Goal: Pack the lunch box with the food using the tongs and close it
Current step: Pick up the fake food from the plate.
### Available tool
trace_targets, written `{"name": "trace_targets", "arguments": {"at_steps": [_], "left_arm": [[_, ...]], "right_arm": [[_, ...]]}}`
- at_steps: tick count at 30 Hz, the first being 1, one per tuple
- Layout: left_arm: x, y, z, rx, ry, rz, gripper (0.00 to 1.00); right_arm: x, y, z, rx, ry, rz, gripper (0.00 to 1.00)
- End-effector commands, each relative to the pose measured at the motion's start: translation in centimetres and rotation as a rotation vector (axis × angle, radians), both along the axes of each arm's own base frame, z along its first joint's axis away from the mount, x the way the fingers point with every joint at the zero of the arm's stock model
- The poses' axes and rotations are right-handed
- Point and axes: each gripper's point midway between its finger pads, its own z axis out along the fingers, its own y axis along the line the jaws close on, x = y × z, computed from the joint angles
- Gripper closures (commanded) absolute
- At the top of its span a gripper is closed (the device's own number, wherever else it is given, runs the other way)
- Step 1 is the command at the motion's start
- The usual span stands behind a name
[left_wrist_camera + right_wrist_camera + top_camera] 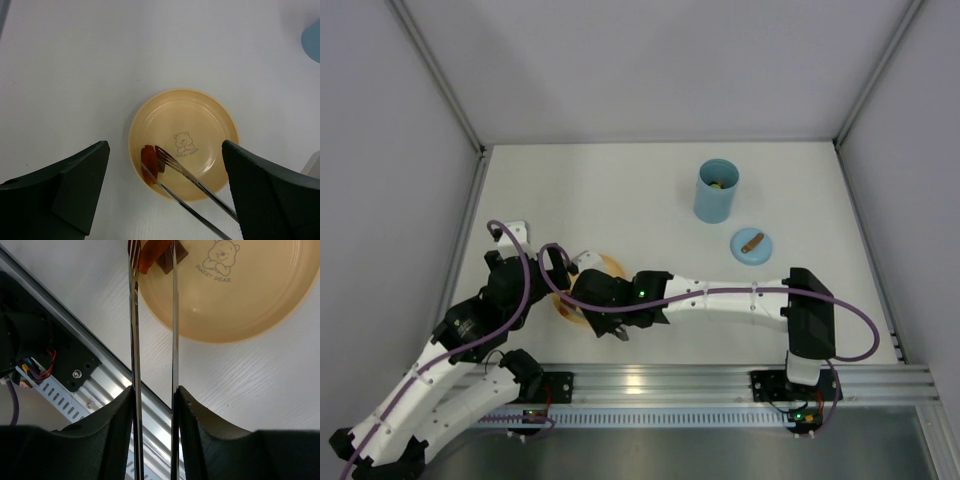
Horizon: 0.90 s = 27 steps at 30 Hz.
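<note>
My right gripper [154, 392] is shut on the tongs [133, 340], pressing both slim arms inward. The tong tips straddle an orange food piece [148, 162] at the near left of the yellow plate [210, 115]. A dark brown bit [167, 262] lies against the orange piece. My left gripper [165, 145] hangs open above the plate, holding nothing. At the back right, the light blue lunch box [716, 192] stands upright and uncovered with some food inside. Its blue lid [752, 246] lies on the table just in front of it.
The aluminium rail [95, 385] at the table's near edge runs just in front of the tongs. Grey walls close in the table on the left, back and right. Both arms crowd over the plate [610, 266] at the near left.
</note>
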Motion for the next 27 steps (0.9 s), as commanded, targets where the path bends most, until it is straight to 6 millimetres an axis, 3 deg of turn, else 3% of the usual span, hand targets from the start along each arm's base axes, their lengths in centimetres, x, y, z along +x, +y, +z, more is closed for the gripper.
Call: {"name": "trace_targets", "arguments": {"at_steps": [1,27], "left_arm": [[0.1,0.1,0.5,-0.014,-0.02,0.009,0.01],[0.0,0.2,0.6,-0.017,-0.025,0.014,0.01]], "right_arm": [[-0.4,0.9,1.0,0.037,-0.028,-0.012,0.63],[-1.4,1.7,0.2,0.02,-0.011,0.021,0.62]]}}
